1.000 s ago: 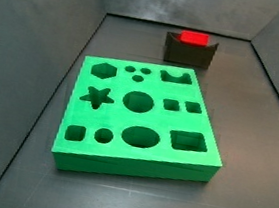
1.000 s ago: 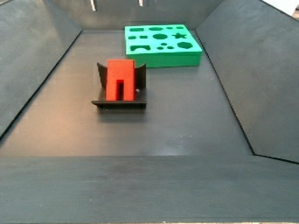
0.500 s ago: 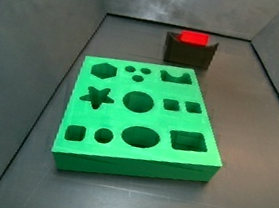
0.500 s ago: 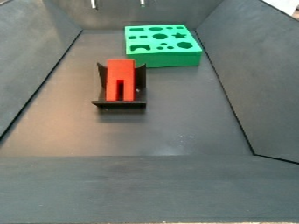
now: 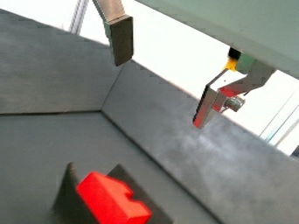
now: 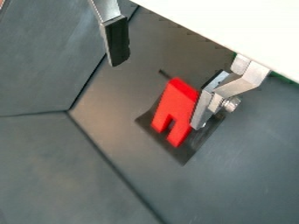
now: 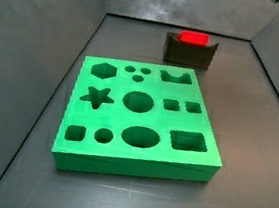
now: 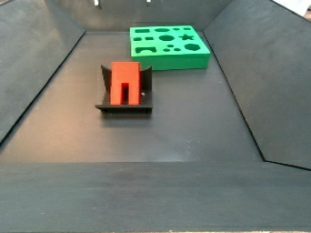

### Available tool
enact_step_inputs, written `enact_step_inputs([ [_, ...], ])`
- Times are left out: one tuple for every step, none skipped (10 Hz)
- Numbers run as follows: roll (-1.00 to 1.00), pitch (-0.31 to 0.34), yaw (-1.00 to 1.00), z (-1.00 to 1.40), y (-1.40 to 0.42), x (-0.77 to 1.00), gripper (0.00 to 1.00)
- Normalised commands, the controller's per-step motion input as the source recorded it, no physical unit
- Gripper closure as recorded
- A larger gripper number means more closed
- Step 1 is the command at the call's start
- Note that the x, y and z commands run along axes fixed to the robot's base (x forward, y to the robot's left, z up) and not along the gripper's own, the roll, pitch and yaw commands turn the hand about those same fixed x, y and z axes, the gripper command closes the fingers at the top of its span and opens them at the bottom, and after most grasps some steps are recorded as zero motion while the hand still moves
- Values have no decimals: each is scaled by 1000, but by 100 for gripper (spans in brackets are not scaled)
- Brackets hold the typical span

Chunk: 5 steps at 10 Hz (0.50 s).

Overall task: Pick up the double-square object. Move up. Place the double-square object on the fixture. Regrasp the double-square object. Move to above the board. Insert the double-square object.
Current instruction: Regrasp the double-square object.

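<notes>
The double-square object (image 6: 176,111) is seen resting on the fixture (image 8: 123,102), below the gripper (image 6: 160,66) and apart from it — nothing is held between the fingers (image 5: 121,39). The jaws are spread wide, and only dark floor and the red piece are seen in the gap in a wrist view. In both side views the gripper itself is not shown; only small bits of the rig are seen at the upper edge, so it is judged to be high above the fixture. The board (image 7: 137,116) lies well apart from the fixture, and all its holes are empty.

The step in hand is judged to be the regrasp. To do it well, the gripper should be brought down straight over the red piece with the jaws kept wide, and the piece should be centred between the two pads before closing. In a wrist view the piece (image 5: 114,198) is seen off to one side of the gap, so some sideways correction is probably needed first. The flat sides of the piece should be taken, not the stepped edge — otherwise it can tilt in the grasp and be hard to insert later.

Compared with the earlier side views, nothing is changed: the piece, the fixture and the board are in the same places.
</notes>
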Motion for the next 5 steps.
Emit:
enact_step_inputs([
  [866, 204, 196, -23, -46, 125, 0],
  [625, 167, 215, -25, -51, 140, 0],
  [389, 130, 226, -26, -53, 153, 0],
  [266, 101, 225, -15, -37, 153, 0],
  [216, 80, 222, -13, -34, 145, 0],
])
